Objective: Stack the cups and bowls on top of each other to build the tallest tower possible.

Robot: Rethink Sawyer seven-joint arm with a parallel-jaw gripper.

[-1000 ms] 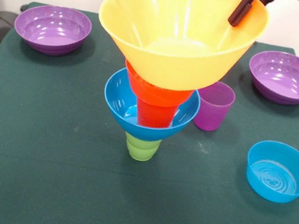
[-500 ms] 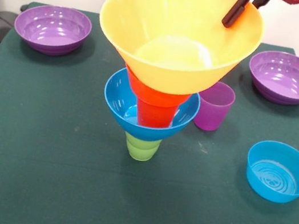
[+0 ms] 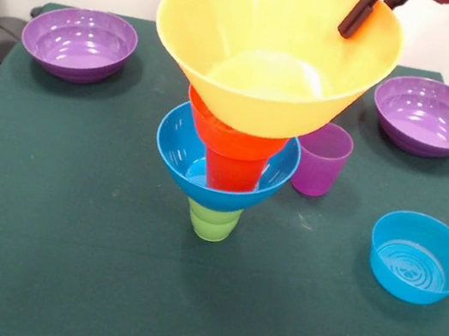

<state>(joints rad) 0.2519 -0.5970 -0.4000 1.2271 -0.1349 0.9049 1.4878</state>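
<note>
The large yellow-orange bowl (image 3: 270,54) is held just above the tower (image 3: 227,164) at table centre, shifted slightly rightward and more level than half a second ago; the gripper (image 3: 362,14) stays clamped on its far rim; the purple cup (image 3: 322,159) stands just behind, unmoved.
</note>
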